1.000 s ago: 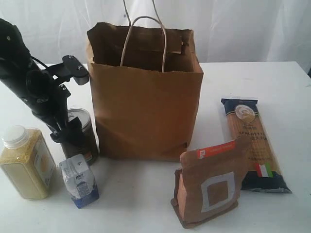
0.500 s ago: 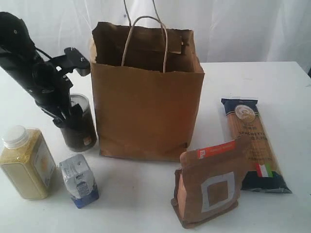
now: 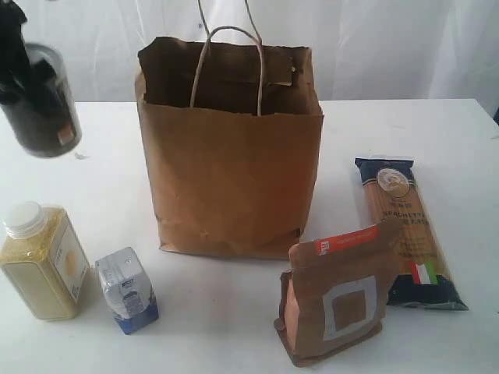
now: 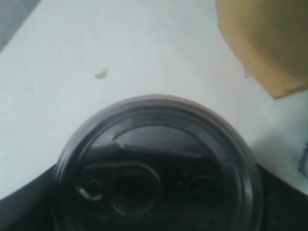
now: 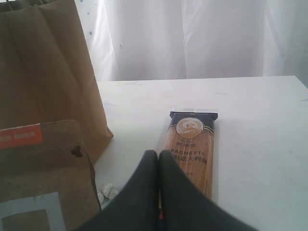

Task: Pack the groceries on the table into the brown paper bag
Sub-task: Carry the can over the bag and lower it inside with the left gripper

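1. Your exterior view is bright and even; the curtain [image 3: 374,47] behind glows white, near blown out.
2. Shadows are soft: faint grey under the bag [image 3: 230,171] and pouch [image 3: 335,304] on the table [image 3: 437,132].
3. The can [image 3: 43,105] is smeared by blur there.
4. Left wrist view: can top dim, out of focus. Right wrist view: right gripper [image 5: 158,155] soft up close.

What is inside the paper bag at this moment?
Through the open top of the paper bag only its inner back wall shows, with no groceries in sight. The front wall hides the lower interior, so whatever lies there cannot be seen.
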